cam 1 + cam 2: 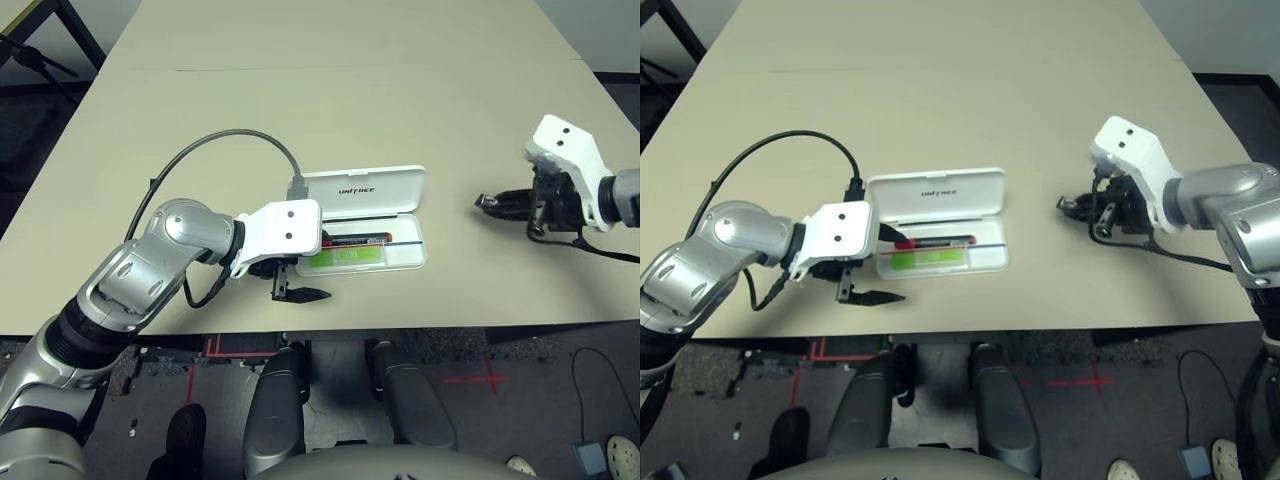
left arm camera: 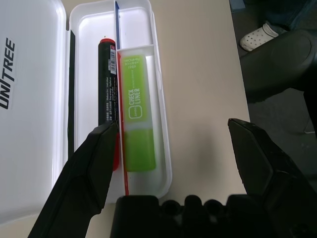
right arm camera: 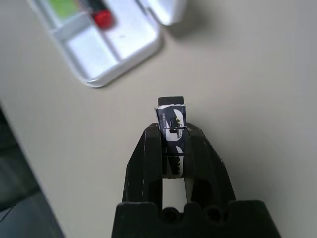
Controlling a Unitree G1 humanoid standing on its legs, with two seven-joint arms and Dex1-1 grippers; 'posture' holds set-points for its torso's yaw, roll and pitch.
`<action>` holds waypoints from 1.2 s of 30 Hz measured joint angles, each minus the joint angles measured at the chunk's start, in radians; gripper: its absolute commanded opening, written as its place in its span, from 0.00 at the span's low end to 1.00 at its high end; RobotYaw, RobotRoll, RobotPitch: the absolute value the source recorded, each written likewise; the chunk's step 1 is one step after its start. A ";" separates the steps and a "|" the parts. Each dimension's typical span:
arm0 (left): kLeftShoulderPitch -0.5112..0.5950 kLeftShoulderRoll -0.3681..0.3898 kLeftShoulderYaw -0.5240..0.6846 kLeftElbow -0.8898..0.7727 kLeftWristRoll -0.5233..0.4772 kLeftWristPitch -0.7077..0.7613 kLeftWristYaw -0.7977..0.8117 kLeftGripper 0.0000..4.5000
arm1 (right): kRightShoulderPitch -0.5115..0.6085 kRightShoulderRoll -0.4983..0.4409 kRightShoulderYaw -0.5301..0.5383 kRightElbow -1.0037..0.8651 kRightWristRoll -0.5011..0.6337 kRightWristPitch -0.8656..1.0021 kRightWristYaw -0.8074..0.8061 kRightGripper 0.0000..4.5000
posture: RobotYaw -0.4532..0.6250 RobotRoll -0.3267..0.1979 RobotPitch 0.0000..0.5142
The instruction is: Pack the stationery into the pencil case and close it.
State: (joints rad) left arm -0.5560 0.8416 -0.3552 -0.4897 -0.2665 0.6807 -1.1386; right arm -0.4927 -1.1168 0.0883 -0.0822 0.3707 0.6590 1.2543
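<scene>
- We see the pencil case [image 1: 368, 222] lying open near the middle of the head view, a little below centre, on the beige table [image 1: 330, 100]. Its lid [image 1: 362, 187] is folded back flat toward the top of the frame, with dark lettering on it.
- In the tray of the case, the light green highlighter [image 2: 138, 116] lies along the wall nearer the table's front edge, and the red marker [image 2: 108, 94] with its dark barrel lies just beside it, on the lid side. The two run parallel, side by side.
- The end of the tray toward the right of the head view holds nothing we can make out; a thin red-and-blue line runs along the tray floor.
- Our left gripper [image 1: 300, 293] sits at the lower left of the case, just off the tray's left end, its two black fingers [image 2: 86, 173] spread wide apart and holding nothing.
- Our right gripper [image 1: 492, 203] is at the right of the head view, well apart from the case, pointing toward it. Its fingers are pinched tight on a small black-and-silver piece [image 3: 171, 124], which sticks out past the fingertips above bare table.
</scene>
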 measured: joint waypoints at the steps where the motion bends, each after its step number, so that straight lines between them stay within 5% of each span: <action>1: 0.000 0.001 0.000 0.001 0.000 0.000 -0.002 1.00 | 0.004 -0.007 -0.007 0.000 0.011 -0.017 0.032 0.07 | 0.42 0.62 0.44; 19: -0.015 0.000 -0.008 0.028 0.009 -0.009 -0.007 1.00 | -0.134 0.113 0.126 -0.020 -0.022 -0.183 0.253 0.07 | 0.44 0.62 0.43; 36: -0.015 0.000 -0.008 0.020 0.010 0.009 -0.005 1.00 | -0.168 0.253 0.241 0.057 -0.199 -0.310 0.235 0.07 | 0.46 0.62 0.42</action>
State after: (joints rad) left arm -0.5705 0.8412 -0.3629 -0.4698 -0.2565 0.6897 -1.1433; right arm -0.6610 -0.8638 0.3293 -0.0251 0.1721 0.3490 1.4889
